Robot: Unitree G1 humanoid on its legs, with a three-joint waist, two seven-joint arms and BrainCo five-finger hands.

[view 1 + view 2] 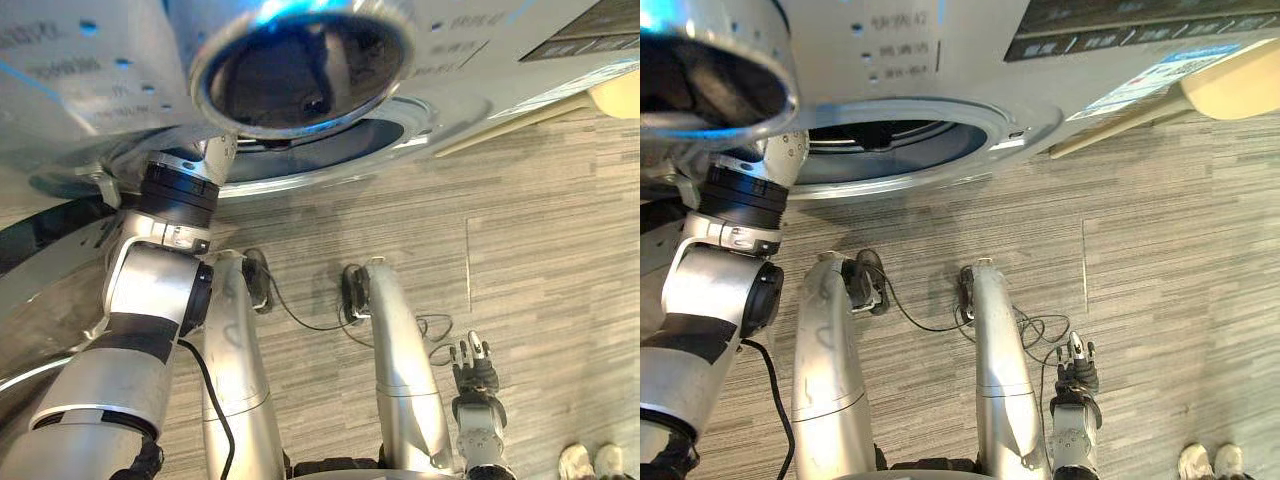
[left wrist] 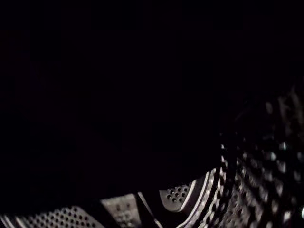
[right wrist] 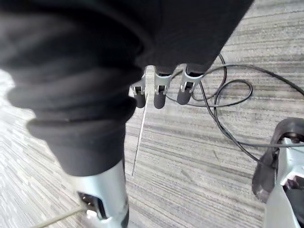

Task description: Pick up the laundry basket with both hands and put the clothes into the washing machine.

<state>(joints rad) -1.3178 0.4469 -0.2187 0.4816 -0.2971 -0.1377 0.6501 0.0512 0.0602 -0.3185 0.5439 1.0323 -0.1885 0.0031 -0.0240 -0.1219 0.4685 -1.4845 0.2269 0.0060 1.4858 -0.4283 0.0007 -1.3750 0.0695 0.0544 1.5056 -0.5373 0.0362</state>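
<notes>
The white washing machine [image 1: 940, 60] stands in front of me with its round glass door [image 1: 300, 70] swung open to the left. My left arm [image 1: 180, 200] reaches into the drum opening [image 1: 900, 150], and the hand is hidden inside. The left wrist view is mostly dark, with the perforated metal drum wall [image 2: 256, 180] close by. My right hand [image 1: 475, 375] hangs low at my right side over the floor, its fingers [image 3: 161, 90] straight and holding nothing.
Grey striped floor [image 1: 1180, 260] spreads to the right of the machine. A person's white shoes [image 1: 590, 462] stand at the lower right corner. A beige object [image 1: 1230, 85] leans beside the machine's right end.
</notes>
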